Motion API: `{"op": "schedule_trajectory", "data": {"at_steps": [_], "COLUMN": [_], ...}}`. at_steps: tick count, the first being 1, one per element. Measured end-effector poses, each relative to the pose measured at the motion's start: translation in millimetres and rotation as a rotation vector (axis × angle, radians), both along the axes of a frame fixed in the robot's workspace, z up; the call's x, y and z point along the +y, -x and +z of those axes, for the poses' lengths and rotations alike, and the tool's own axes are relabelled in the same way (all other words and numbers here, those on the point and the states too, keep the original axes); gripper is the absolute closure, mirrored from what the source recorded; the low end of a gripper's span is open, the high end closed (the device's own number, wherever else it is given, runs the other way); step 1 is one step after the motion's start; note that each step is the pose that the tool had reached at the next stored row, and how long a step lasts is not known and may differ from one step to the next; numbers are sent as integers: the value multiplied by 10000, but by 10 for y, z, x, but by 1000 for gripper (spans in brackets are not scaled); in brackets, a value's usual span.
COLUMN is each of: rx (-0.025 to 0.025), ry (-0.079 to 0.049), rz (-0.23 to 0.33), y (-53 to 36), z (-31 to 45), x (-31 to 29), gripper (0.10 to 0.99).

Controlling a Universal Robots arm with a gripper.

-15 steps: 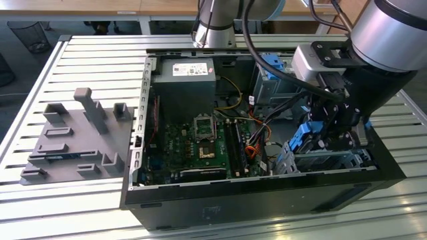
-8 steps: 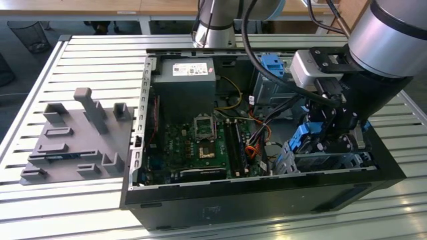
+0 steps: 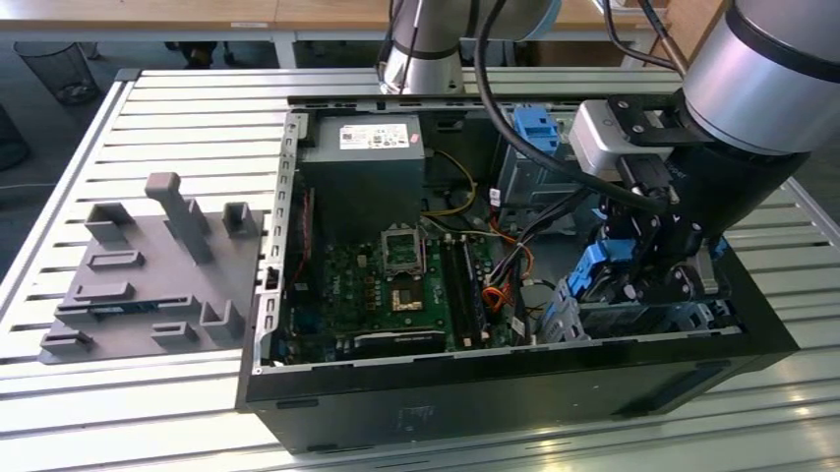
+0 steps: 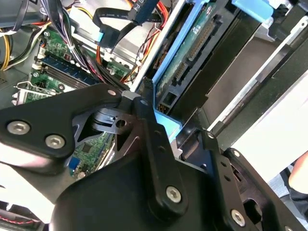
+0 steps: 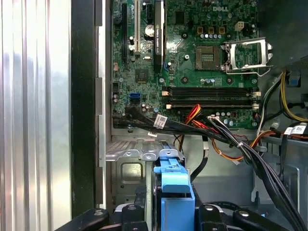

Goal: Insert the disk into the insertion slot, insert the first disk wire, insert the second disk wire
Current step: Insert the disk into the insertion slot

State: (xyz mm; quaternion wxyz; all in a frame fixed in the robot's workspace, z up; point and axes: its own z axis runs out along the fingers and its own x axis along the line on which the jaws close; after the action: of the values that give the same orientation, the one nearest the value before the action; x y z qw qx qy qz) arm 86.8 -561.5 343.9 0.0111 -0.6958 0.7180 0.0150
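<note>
My gripper (image 3: 632, 280) is part open around the disk's bright blue carrier, at the near corner of the open computer case on the exterior view's right. The disk stands on edge, its lower end just above or inside the insertion slot (image 3: 646, 317), a low perforated silver-grey cage. In the second wrist view the disk's (image 4: 190, 57) green circuit side and connector row face the motherboard, with a black finger (image 4: 148, 108) against the blue frame. In the first wrist view the blue carrier (image 5: 175, 190) sits between two black fingertips, beside the slot's metal wall (image 5: 126, 166).
The motherboard (image 3: 393, 285) covers part of the case floor. Loose black, red and orange wires (image 5: 226, 139) run close to the disk. A taller grey cage with a blue latch (image 3: 537, 128) stands at the back. A grey parts fixture (image 3: 145, 275) lies outside the case on the slatted table (image 3: 184, 108).
</note>
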Motion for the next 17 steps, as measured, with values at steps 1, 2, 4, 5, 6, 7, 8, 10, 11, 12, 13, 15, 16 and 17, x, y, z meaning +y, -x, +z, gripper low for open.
{"op": "schedule_trajectory", "data": {"at_steps": [1, 2, 4, 5, 6, 7, 8, 10, 11, 12, 13, 15, 16, 17], "rx": [0, 0, 0, 0, 0, 0, 0, 0, 0, 0, 0, 0, 0, 0], "ry": [-25, -51, -124, -144, -158, -175, -184, -191, -193, -193, -193, -191, -190, -190], "rz": [0, 0, -1, 0, 0, 0, 0, 0, 0, 0, 2, 2, 3, 5], "y": [0, 0, 0, 0, 0, 0, 0, 0, 0, 0, 1, 8, 14, 21], "z": [6, 18, 33, 36, 39, 42, 45, 51, 52, 53, 53, 54, 55, 55], "x": [1, 3, 4, 5, 5, 5, 5, 5, 6, 6, 6, 6, 5, 5], "gripper": [651, 651, 651, 651, 651, 651, 651, 651, 651, 667, 729, 788, 847, 847]}}
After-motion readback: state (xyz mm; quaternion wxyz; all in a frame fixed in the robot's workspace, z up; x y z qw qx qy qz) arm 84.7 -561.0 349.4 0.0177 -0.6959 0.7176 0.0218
